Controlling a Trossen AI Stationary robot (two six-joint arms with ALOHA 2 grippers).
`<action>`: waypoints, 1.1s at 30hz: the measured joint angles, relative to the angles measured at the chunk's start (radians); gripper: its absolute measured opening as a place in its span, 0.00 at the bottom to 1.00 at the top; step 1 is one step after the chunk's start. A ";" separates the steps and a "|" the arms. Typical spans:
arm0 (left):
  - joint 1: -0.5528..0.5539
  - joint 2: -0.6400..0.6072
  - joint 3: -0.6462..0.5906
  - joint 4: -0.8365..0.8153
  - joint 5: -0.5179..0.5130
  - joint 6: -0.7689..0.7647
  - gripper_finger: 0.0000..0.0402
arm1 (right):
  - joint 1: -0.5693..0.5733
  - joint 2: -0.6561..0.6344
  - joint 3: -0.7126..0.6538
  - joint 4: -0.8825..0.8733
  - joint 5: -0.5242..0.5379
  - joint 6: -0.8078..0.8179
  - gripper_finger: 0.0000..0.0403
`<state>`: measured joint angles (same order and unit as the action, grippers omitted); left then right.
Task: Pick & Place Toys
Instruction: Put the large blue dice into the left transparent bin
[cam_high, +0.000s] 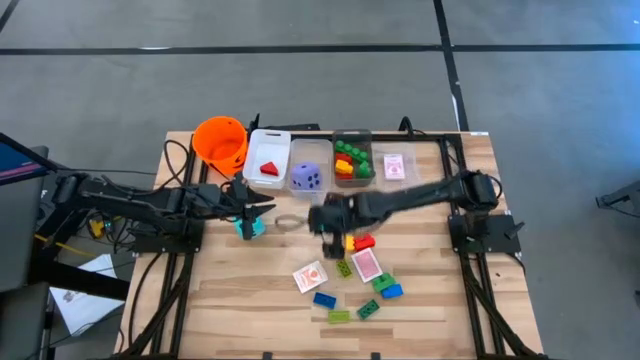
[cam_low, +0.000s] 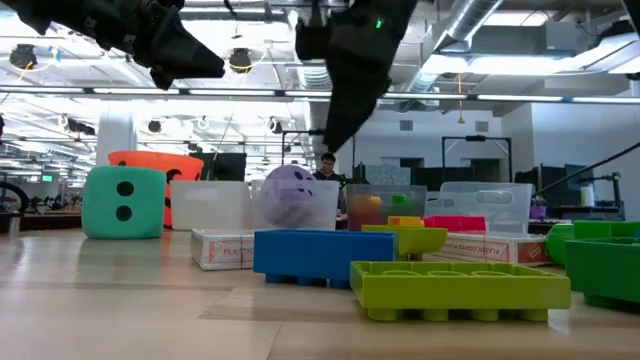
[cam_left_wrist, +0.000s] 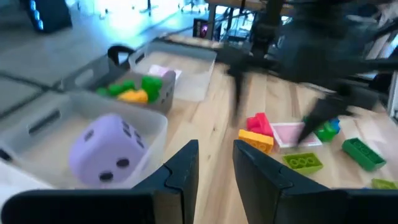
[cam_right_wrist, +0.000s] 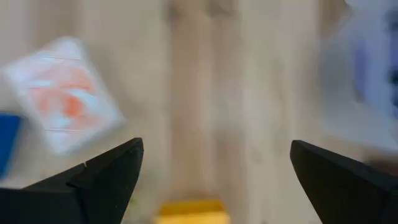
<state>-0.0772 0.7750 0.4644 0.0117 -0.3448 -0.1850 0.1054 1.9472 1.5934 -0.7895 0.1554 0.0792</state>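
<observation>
Hanging above the middle of the slatted wooden table (cam_high: 250, 300), the right end effector (cam_right_wrist: 214, 165) has its two dark fingers spread wide with nothing between them; below it lie bare planks, a blurred red-backed card (cam_right_wrist: 62, 102) and the edge of a yellow brick (cam_right_wrist: 189, 211). The left end effector (cam_left_wrist: 214, 168) sits at the table's left-centre, fingers a little apart and empty, with the teal die (cam_high: 250, 226) just beside it on the table.

Writing shows only on the two card boxes (cam_low: 225, 248) in the low view, where red capitals begin "PLAY"; the rest cannot be read.

Four thin-walled plastic bins (cam_high: 268, 140) stand in a row at the far edge beside a glossy round orange bucket (cam_high: 220, 140). The first bin holds a red wedge (cam_high: 268, 168), the second a matte purple die (cam_high: 306, 177) with dark pips and rounded corners, the third a heap of studded red, yellow and green bricks (cam_high: 350, 160). A pink card (cam_high: 394, 166) lies flat in the fourth, rightmost bin.

On the near half of the table lie loose studded bricks: a red brick (cam_high: 364, 241), a blue brick (cam_high: 324, 299), a lime brick (cam_high: 338, 316), a dark green brick (cam_high: 368, 310), another green one (cam_high: 383, 282) touching a second blue one (cam_high: 392, 292). Two red-backed cards (cam_high: 366, 265) lie flat among them.
</observation>
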 joint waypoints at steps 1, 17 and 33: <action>0.000 0.000 0.000 -0.014 0.000 -0.023 0.23 | 0.026 0.011 0.004 0.028 0.004 -0.007 0.99; 0.001 -0.057 0.000 -0.253 -0.027 -0.401 0.01 | 0.159 0.155 0.001 0.184 0.112 -0.224 0.99; -0.002 -0.125 0.138 -1.028 0.173 -0.744 0.00 | 0.110 0.135 0.001 0.187 0.141 -0.157 0.99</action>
<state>-0.0795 0.6499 0.6029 -1.0166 -0.1716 -0.9288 0.2154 2.0823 1.5944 -0.6026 0.2966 -0.0780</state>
